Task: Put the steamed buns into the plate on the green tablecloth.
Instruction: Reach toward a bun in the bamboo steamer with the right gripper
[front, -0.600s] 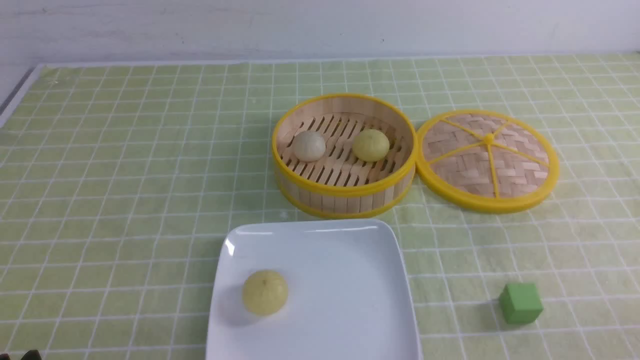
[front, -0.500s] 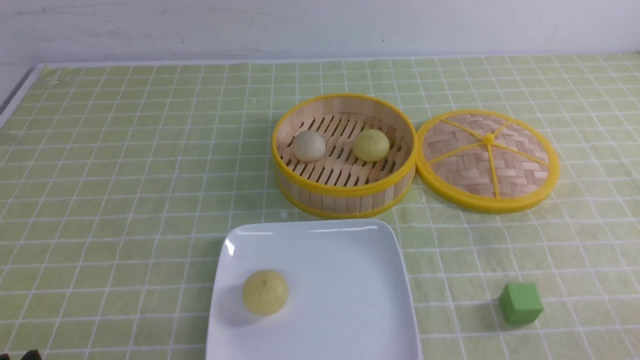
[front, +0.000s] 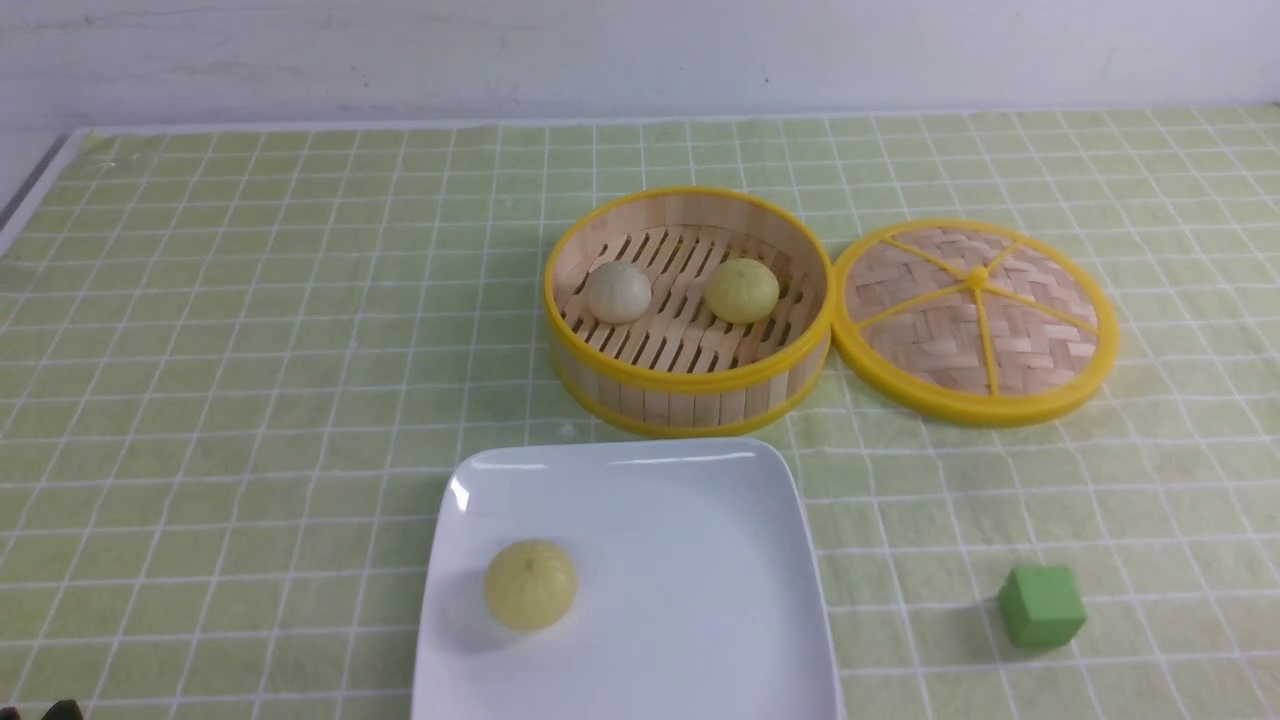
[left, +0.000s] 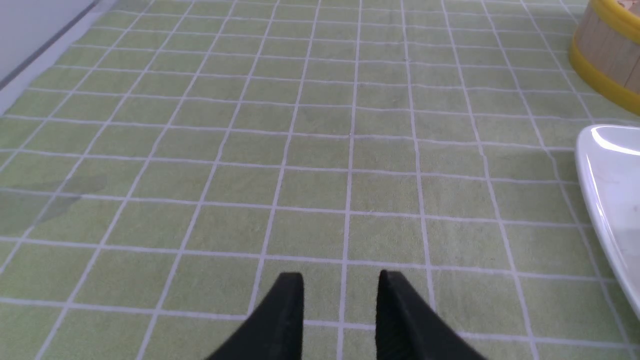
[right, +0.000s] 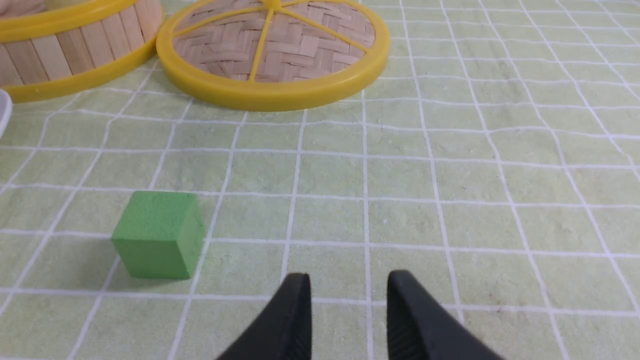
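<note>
One pale yellow steamed bun (front: 530, 585) lies on the white square plate (front: 700, 500) at the front of the green tablecloth (front: 250, 350). An off-white bun (front: 617, 292) and a second pale yellow bun (front: 741, 290) sit inside the bamboo steamer (front: 690, 375) behind the plate. My left gripper (left: 341, 280) is open and empty, low over bare cloth to the left of the plate's edge (left: 612, 185). My right gripper (right: 348, 280) is open and empty over bare cloth, to the right of the green cube (right: 157, 234). Only a dark tip of the left gripper (front: 60, 710) shows in the front view.
The round woven lid (front: 975, 320) lies flat to the right of the steamer, touching it. The green cube (front: 1041, 605) stands at the front right. The cloth's left edge meets a pale table border (front: 35, 190). A white wall runs along the back.
</note>
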